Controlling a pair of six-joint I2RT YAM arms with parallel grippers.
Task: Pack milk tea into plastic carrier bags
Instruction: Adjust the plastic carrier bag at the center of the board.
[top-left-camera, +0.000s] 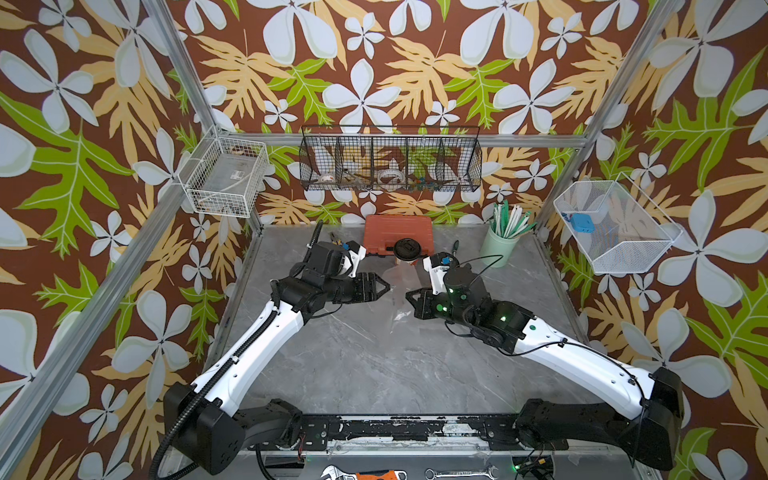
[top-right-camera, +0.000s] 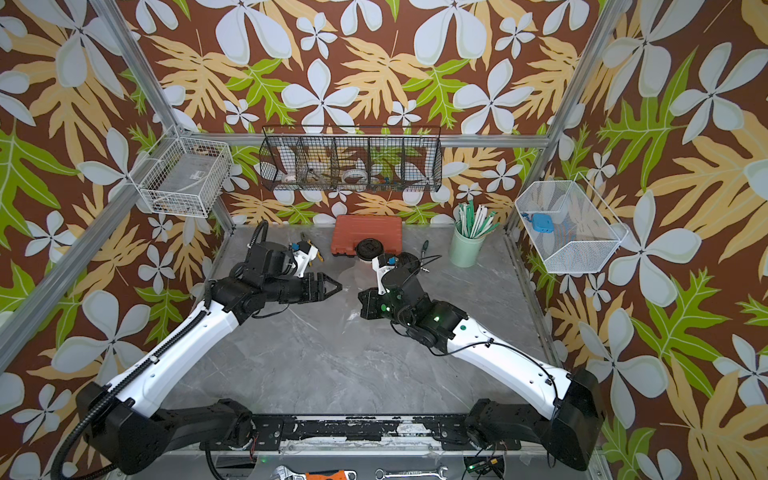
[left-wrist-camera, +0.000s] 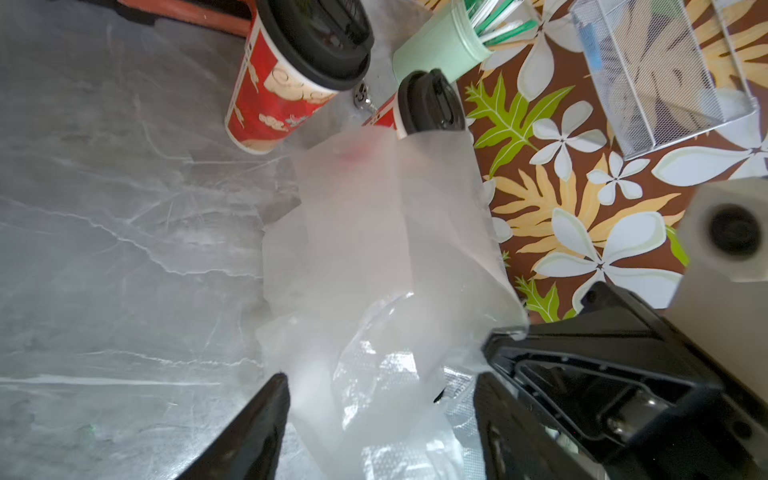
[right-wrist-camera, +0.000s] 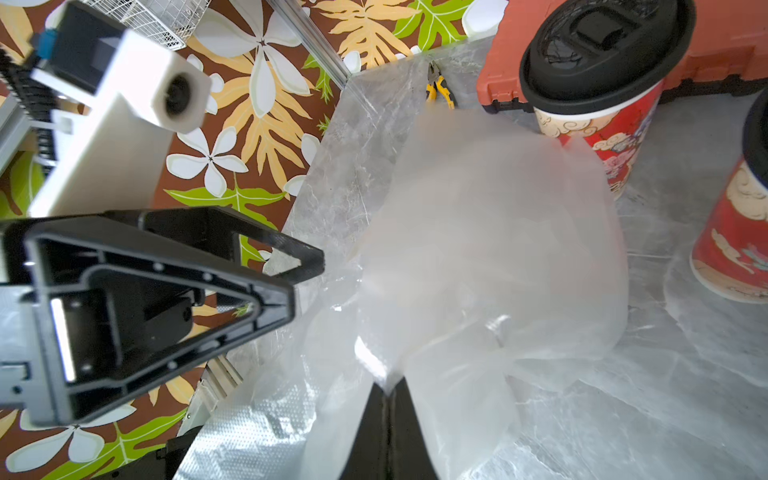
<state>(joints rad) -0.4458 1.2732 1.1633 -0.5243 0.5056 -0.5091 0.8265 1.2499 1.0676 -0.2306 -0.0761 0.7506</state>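
Right hand (right-wrist-camera: 388, 395) is pinching the carrier bag (right-wrist-camera: 490, 249), jaws fully closed on film, probably anchoring one side of the mouth. Left hand (left-wrist-camera: 382, 376) is standing wide, film loose between its jaws, gripping nothing. Both milk tea cups (left-wrist-camera: 286, 83) are waiting upright on the desk (left-wrist-camera: 104, 208) just beyond the hands, unbagged.

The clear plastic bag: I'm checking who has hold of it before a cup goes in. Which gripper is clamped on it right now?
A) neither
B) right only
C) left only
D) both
B: in the right wrist view the right gripper is shut on the film of the clear bag, while the left gripper stands open with the film loose between its jaws.
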